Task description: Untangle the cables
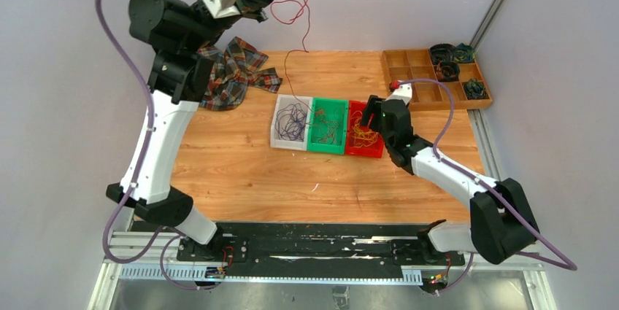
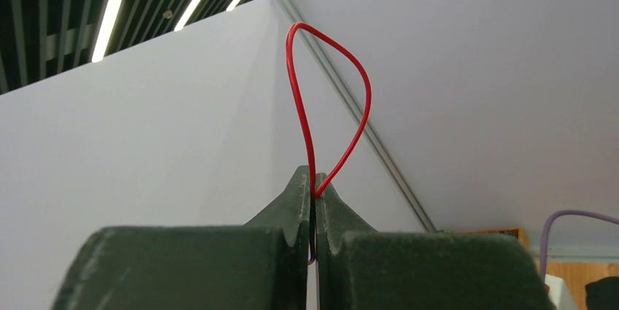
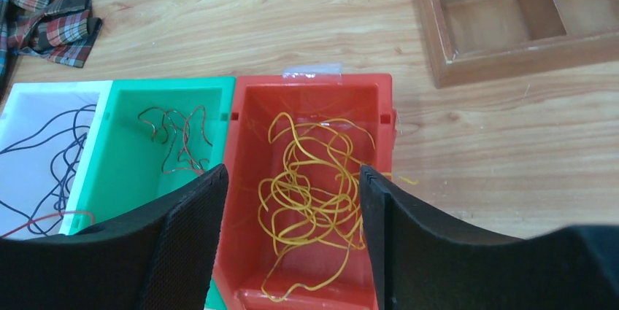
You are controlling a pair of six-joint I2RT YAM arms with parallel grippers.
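A red cable is pinched as a loop between the pressed-together fingers of the left gripper, which is held way up above the table (the strand is seen trailing down toward the white bin). The right gripper is spread wide over the red bin, where the yellow cables are piled up.

Dangling red wire crosses back, bins mid-table
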